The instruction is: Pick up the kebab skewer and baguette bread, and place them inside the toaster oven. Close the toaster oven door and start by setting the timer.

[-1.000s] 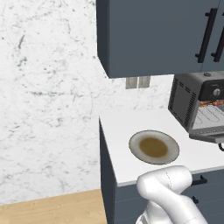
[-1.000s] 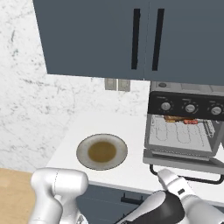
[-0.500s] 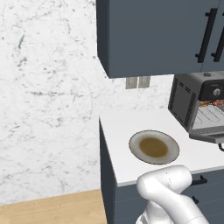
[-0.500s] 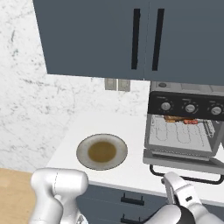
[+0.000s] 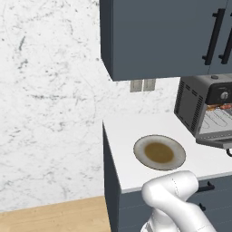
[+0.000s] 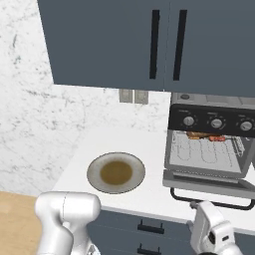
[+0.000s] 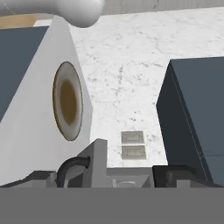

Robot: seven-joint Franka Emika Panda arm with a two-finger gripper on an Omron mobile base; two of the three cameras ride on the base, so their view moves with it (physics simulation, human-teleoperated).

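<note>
The skewer and baguette lie on the rack inside the oven at the counter's right end. Its door hangs open. The plate sits mid-counter. The gripper stands wide, holding nothing. No writing is legible.

White marble wall, dark blue-grey cabinets, white counter, wood floor.
</note>
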